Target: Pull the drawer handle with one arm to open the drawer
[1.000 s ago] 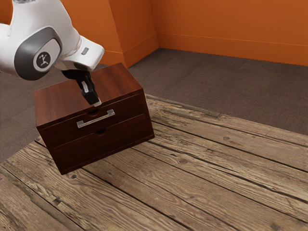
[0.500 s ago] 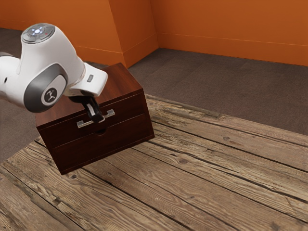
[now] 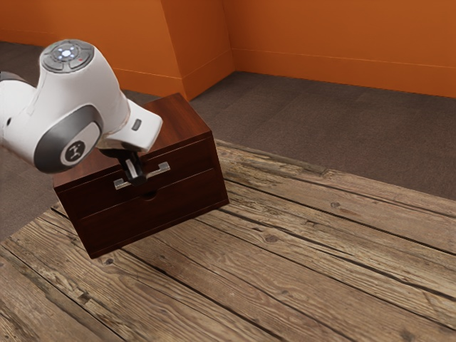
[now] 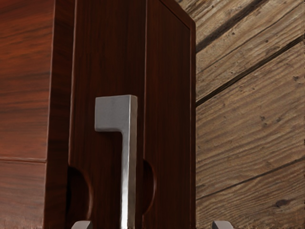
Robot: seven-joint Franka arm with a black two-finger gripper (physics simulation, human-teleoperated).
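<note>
A dark wooden cabinet (image 3: 178, 125) with two drawers stands at the table's far left corner. The upper drawer (image 3: 185, 161) carries a silver bar handle (image 3: 158, 169) and its front sits flush with the cabinet. My black gripper (image 3: 136, 174) hangs in front of that drawer, at the middle of the handle. In the wrist view the handle (image 4: 125, 162) runs between my two fingertips (image 4: 82, 223), which stand well apart on either side of it without touching. The gripper is open.
The lower drawer (image 3: 153, 214) has no bar, just a finger notch under the handle. Weathered wooden table planks (image 3: 299, 263) stretch to the exterior view's right. Orange walls (image 3: 342, 35) and grey carpet lie beyond the table.
My hand has come down from above the cabinet's top edge to the upper drawer's front, and the fingers now straddle the handle. The drawer has not moved.
</note>
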